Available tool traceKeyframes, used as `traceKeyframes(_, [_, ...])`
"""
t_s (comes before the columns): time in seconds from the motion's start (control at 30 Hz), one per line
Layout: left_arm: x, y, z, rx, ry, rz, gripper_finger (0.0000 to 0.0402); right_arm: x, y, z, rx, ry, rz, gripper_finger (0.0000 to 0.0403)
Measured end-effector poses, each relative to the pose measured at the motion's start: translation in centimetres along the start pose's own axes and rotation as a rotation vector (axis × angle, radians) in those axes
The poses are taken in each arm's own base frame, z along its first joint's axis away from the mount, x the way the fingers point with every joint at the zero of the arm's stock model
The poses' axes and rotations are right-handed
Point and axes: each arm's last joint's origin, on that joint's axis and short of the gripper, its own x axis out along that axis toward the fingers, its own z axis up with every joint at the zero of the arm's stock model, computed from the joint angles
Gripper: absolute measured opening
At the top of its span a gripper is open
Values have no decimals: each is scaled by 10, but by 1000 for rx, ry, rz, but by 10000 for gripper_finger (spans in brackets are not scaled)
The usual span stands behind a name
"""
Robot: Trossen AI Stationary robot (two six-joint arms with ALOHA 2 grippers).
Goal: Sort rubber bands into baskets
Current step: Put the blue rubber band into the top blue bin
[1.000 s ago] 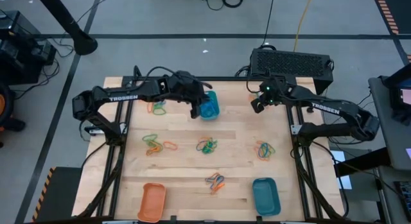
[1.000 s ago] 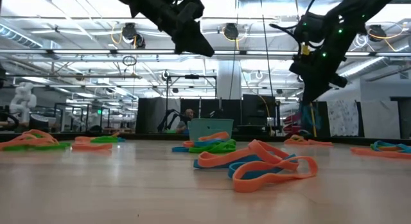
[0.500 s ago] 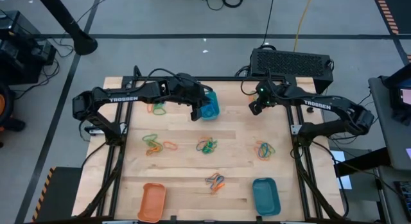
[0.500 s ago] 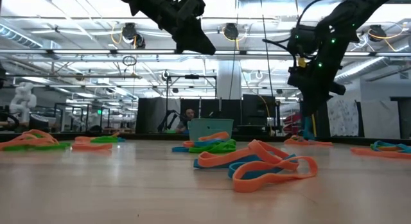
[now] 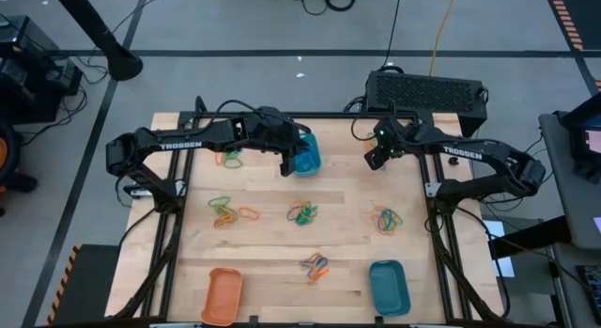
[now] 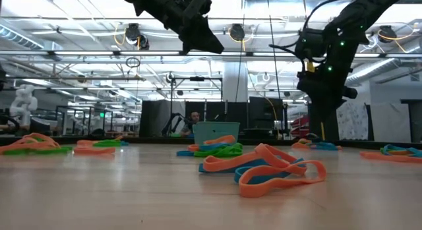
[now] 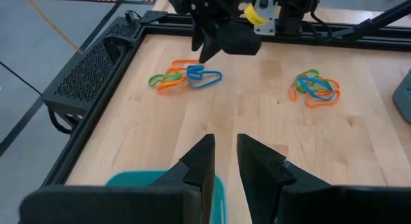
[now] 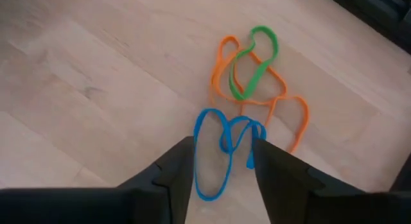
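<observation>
Rubber bands in orange, blue and green lie in small piles on the wooden table. My right gripper (image 5: 376, 161) (image 8: 223, 147) hangs open just above the far right pile. Its fingers stand on either side of a blue band (image 8: 204, 121), with an orange band (image 8: 282, 102) and a green band (image 8: 263, 38) just beyond. I see no touch. My left gripper (image 5: 285, 166) (image 7: 225, 147) hovers over the near rim of the far teal basket (image 5: 307, 157). Its fingers are a narrow gap apart with nothing between them.
An orange basket (image 5: 223, 295) and a second teal basket (image 5: 388, 286) sit at the near edge. Other band piles lie at the far left (image 5: 230, 157), mid left (image 5: 225, 212), centre (image 5: 302, 213), mid right (image 5: 387, 220) and near centre (image 5: 316, 267). A black frame borders the table.
My right gripper has come down toward the far right pile of bands and its fingers have spread apart. A blue band now lies at that pile; the other bands lie as before.
</observation>
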Motion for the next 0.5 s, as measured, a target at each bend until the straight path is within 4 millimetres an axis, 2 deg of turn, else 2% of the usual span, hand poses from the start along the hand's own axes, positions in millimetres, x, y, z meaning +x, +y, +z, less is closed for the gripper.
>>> traceKeyframes(0.17, [0, -2, 0, 3, -3, -3, 75, 18, 3, -24, 12, 43, -2, 153])
traceKeyframes(0.5, [0, -2, 2, -19, -21, -2, 75, 45, -3, -54, 93, -1, -17, 153])
